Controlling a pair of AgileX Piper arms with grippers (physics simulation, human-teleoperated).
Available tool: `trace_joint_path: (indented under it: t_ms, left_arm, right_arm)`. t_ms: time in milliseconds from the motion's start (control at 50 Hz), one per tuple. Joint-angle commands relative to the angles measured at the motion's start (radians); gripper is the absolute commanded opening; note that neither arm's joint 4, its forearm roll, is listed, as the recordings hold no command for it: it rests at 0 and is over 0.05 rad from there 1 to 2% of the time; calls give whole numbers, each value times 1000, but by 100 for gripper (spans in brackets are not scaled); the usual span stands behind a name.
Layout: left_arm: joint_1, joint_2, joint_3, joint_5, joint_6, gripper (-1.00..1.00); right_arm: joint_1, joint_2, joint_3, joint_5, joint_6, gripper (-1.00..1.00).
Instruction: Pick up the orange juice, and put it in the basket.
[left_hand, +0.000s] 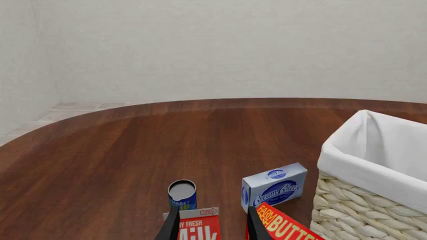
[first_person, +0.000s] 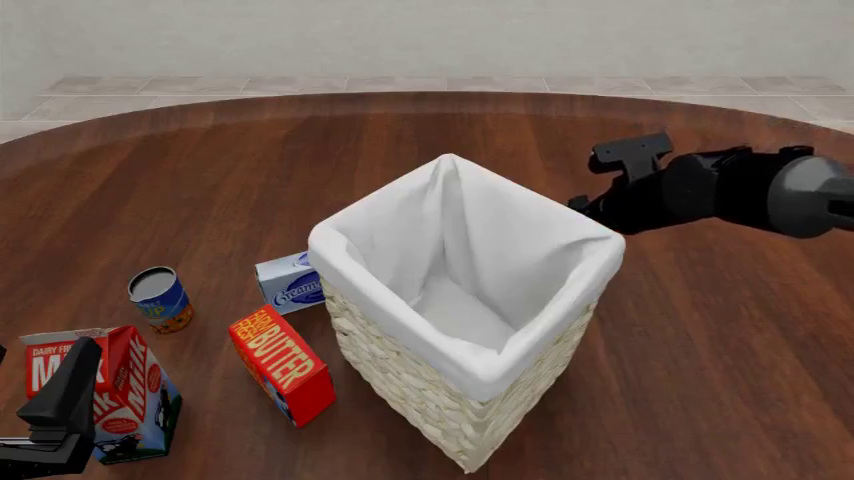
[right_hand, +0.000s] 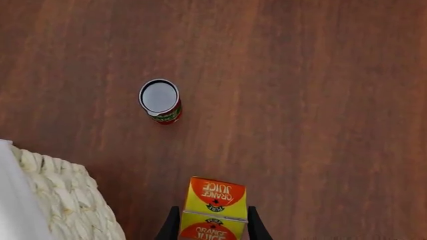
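Round wooden table (first_person: 200, 180), dark reddish-brown, with pale tiled floor (first_person: 400, 85) and a plain light wall (first_person: 400, 30) beyond its far edge.

Milk carton (first_person: 114, 390), red and white over blue, upright near the front left corner.

Butter box (first_person: 280, 365), red with yellow lettering, lying flat.

Cream cheese box (first_person: 290, 283), pale blue and white, lying flat.

Can (first_person: 160, 299), blue and orange label, upright.

Second can (right_hand: 160, 100), red and green label, upright and apart from the rest.
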Motion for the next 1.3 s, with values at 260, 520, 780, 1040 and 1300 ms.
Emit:
trace_joint_path:
  t_ms: [260,520,780,1040,1300]
  left_arm:
    - [0,0,0,0,0,100]
    - [0,0,0,0,0,100]
    - [0,0,0,0,0,100]
    - [0,0,0,0,0,100]
    - [0,0,0,0,0,100]
  right_arm:
    - [-7,-6,1,-10,-4,-100]
    - [2,-23,-3,-3,-13,-100]
    - [-5,-54,-42,21,-32,-100]
    - [-27,-82,-91,38,-61,-100]
    - [-30,-125,-169,76,-82,-100]
